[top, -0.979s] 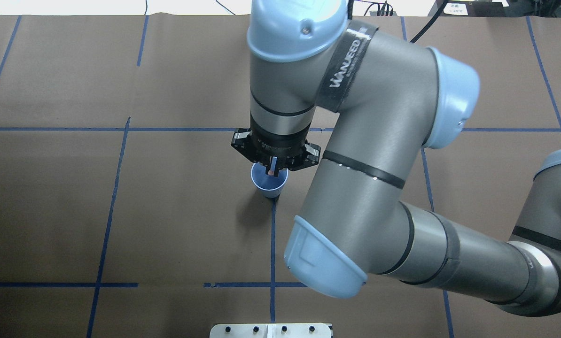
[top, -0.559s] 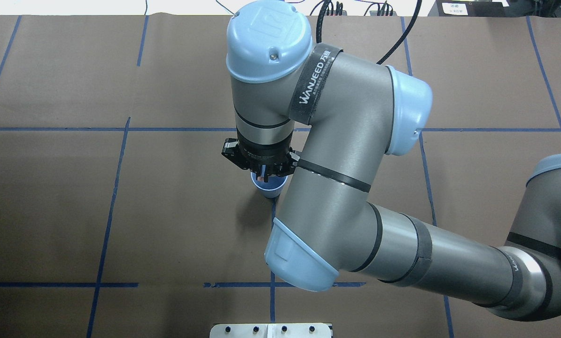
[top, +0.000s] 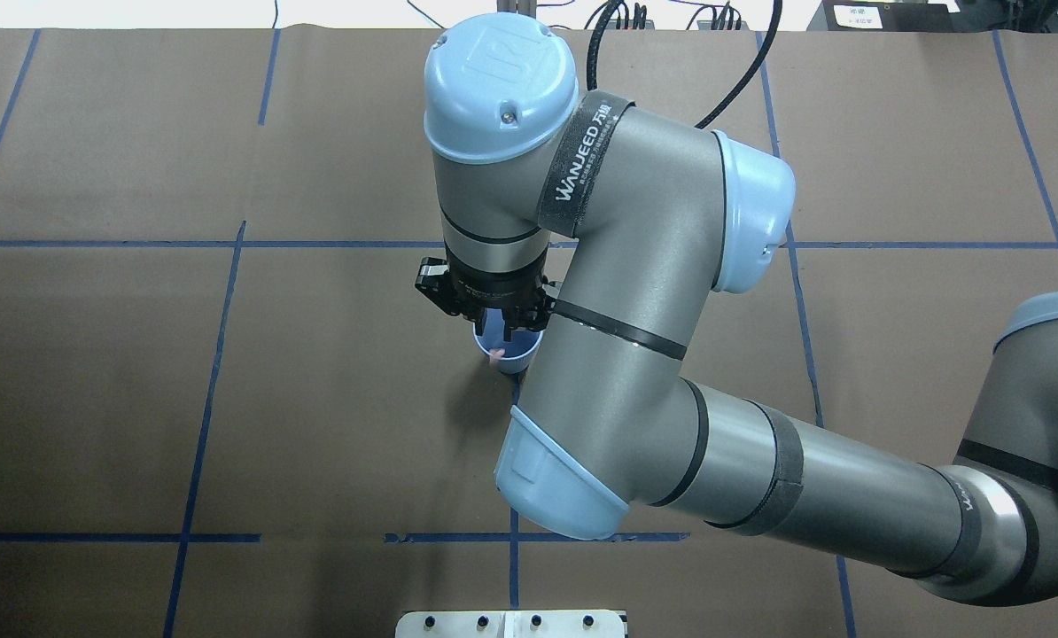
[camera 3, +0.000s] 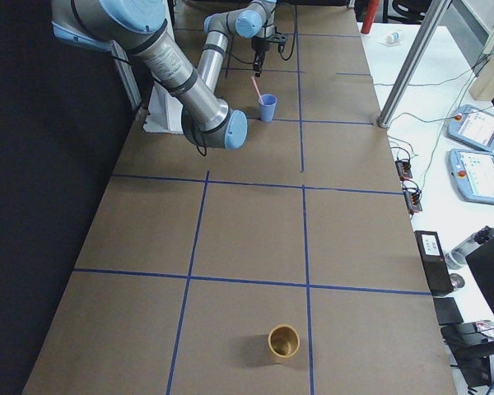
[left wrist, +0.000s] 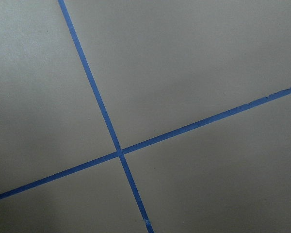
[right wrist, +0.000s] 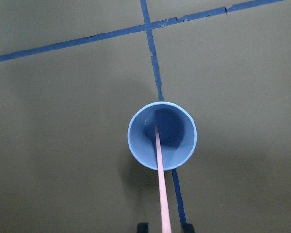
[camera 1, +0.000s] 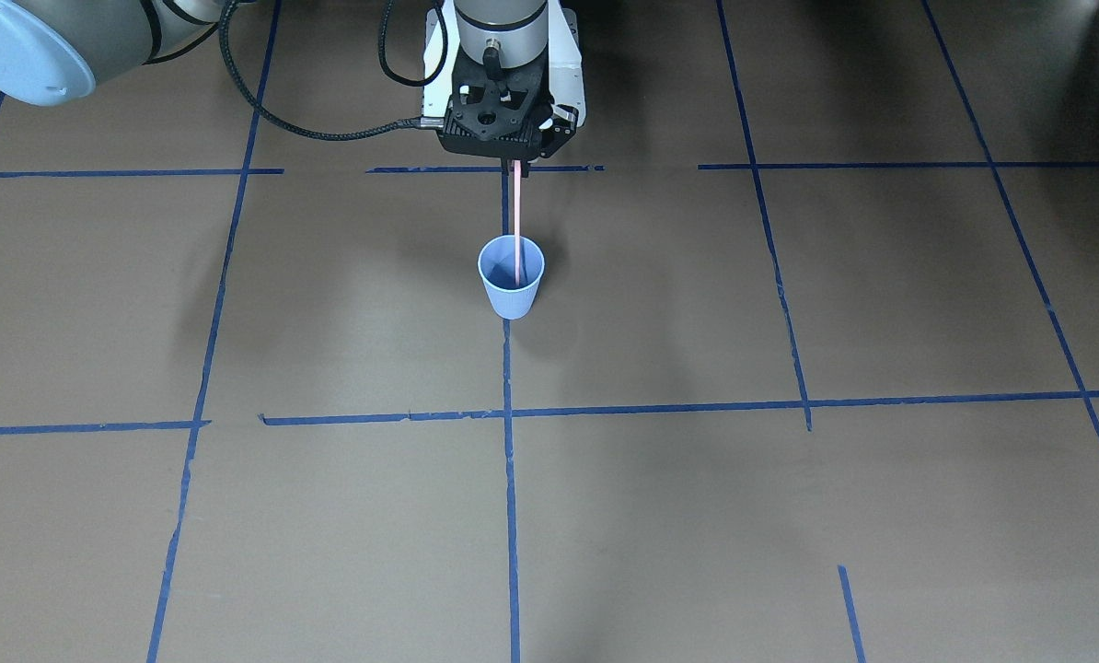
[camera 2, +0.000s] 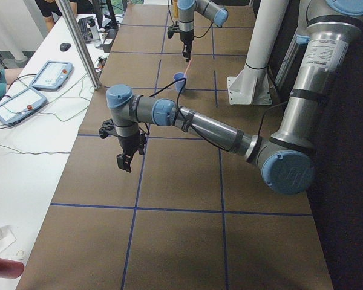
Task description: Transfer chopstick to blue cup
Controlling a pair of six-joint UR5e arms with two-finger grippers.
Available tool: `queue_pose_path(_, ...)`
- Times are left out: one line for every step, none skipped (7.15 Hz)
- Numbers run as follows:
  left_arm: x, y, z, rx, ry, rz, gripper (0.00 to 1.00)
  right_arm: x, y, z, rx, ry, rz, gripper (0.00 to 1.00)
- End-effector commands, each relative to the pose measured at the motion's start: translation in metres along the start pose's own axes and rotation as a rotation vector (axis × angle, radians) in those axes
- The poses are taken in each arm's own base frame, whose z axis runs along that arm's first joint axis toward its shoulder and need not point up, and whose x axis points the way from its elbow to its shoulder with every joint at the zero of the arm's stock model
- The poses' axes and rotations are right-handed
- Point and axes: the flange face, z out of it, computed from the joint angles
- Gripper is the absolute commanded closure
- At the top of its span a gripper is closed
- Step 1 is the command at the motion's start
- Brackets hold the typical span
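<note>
The blue cup [camera 1: 511, 287] stands upright on a tape line in mid-table; it also shows in the right wrist view [right wrist: 178, 133]. The pale pink chopstick [camera 1: 518, 221] has its lower end inside the cup and leans on the rim toward the robot, as the right wrist view [right wrist: 161, 184] also shows. My right gripper [camera 1: 518, 164] hangs directly above the cup. Its fingertips [right wrist: 143, 226] stand apart on either side of the stick, and it is just starting to open. My left gripper [camera 2: 126, 162] hovers over bare table far from the cup, and it is open.
A tan cup [camera 3: 284, 341] stands near the table's end on my right. A white mounting plate [top: 511, 625] sits at the robot-side edge. Blue tape lines cross the brown table cover. Control pendants [camera 2: 50, 74] lie on the operators' desk.
The right arm swung a little left and came down over the cup. The stick's pink top, earlier between the fingers, now shows at the cup's near rim.
</note>
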Motion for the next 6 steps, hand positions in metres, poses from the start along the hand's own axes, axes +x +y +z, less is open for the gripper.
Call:
queue_pose_path(0.000,-0.001,-0.002,0.003,-0.001,0.000,0.00,0.003,-0.006,-0.007,0.016,-0.009,0.005,0.00)
queue_pose_path(0.000,-0.001,0.000,0.001,0.000,0.000,0.00,0.013,-0.020,-0.006,0.049,0.005,0.022,0.00)
queue_pose_path(0.000,-0.001,-0.002,0.003,-0.001,0.000,0.00,0.051,-0.046,-0.015,0.089,0.008,0.051,0.00)
queue_pose_path(-0.004,0.000,-0.005,0.007,-0.003,-0.007,0.00,0.122,-0.068,-0.029,0.133,0.009,0.021,0.00)
queue_pose_path(-0.020,0.008,0.002,0.001,0.062,-0.052,0.00,0.191,-0.101,-0.052,0.172,0.029,-0.074,0.00)
queue_pose_path(-0.057,0.022,0.010,0.001,0.142,-0.112,0.00,0.246,-0.135,-0.064,0.152,0.049,-0.137,0.00)
